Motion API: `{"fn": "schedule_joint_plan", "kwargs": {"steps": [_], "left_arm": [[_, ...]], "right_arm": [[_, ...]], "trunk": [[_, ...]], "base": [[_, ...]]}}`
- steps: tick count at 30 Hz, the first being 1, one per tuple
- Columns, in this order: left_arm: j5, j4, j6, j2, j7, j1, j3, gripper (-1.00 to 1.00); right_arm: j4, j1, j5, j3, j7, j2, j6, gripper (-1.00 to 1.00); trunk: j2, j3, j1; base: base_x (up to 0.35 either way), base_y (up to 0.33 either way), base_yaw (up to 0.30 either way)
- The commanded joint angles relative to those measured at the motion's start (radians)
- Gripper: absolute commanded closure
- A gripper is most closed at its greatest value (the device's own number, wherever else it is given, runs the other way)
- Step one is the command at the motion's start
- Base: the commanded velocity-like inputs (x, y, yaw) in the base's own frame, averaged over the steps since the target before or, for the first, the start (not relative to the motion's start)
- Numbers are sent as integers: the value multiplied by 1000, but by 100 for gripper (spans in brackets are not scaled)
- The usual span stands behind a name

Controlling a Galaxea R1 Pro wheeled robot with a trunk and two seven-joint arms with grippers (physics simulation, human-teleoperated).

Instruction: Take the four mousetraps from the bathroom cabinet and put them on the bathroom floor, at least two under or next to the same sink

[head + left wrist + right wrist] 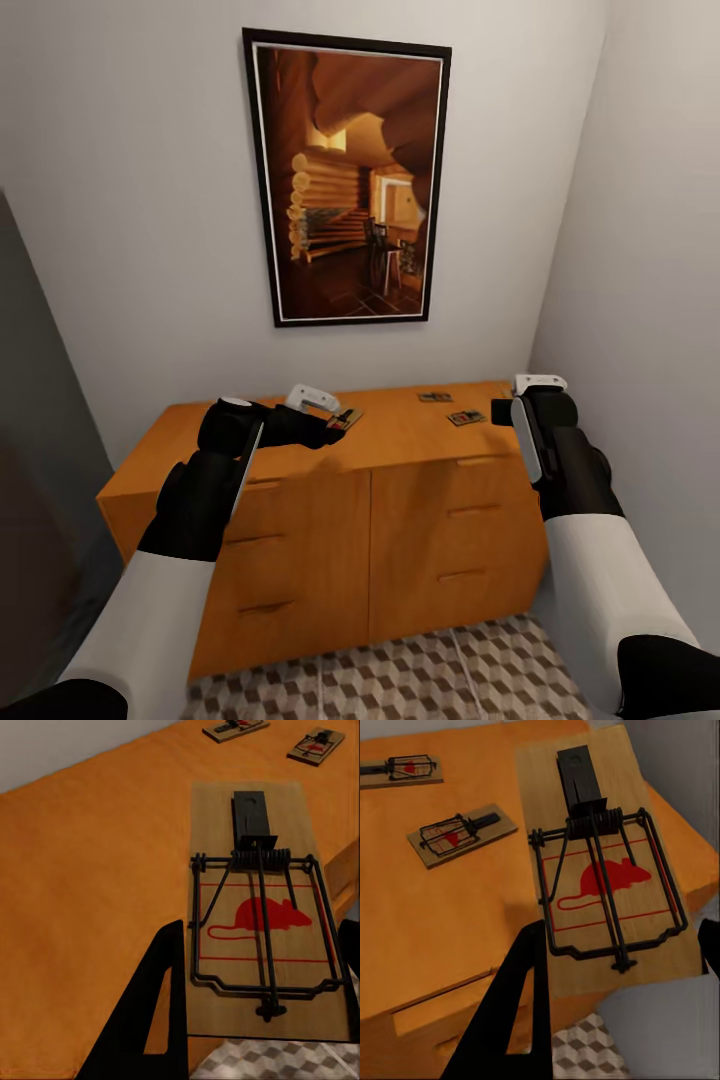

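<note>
The orange-brown cabinet (pixel 300 500) stands against the wall under a picture. Two mousetraps (pixel 435 397) (pixel 466 418) lie on its top towards the right; each is a wooden base with black wire and a red mouse print. My left gripper (pixel 335 420) is shut on a third mousetrap (pixel 259 922), held over the cabinet's front edge. In the left wrist view, the left gripper (pixel 262 937) has one black finger (pixel 161 1005) against the trap's side. My right gripper (pixel 502 410) (pixel 622 934) is shut on a fourth mousetrap (pixel 600 877) near the cabinet's right end.
A framed picture (pixel 345 180) hangs above the cabinet. The right wall (pixel 650 300) runs close beside my right arm. Cube-patterned bathroom floor (pixel 400 680) lies in front of the cabinet. A dark surface (pixel 40 480) borders the left side.
</note>
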Motion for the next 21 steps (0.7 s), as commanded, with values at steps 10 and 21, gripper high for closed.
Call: {"fn": "schedule_joint_plan", "kwargs": {"steps": [10, 21], "left_arm": [[-10, -1, 3, 0, -10, -1, 0, 100], [-10, -1, 3, 0, -10, -1, 2, 100]], "right_arm": [[2, -1, 4, 0, 1, 0, 5, 100], [9, -1, 8, 1, 1, 1, 5, 100]], "trunk": [[-1, -1, -1], [-1, -1, -1]], "base": [[-345, 0, 0], [-345, 0, 0]]}}
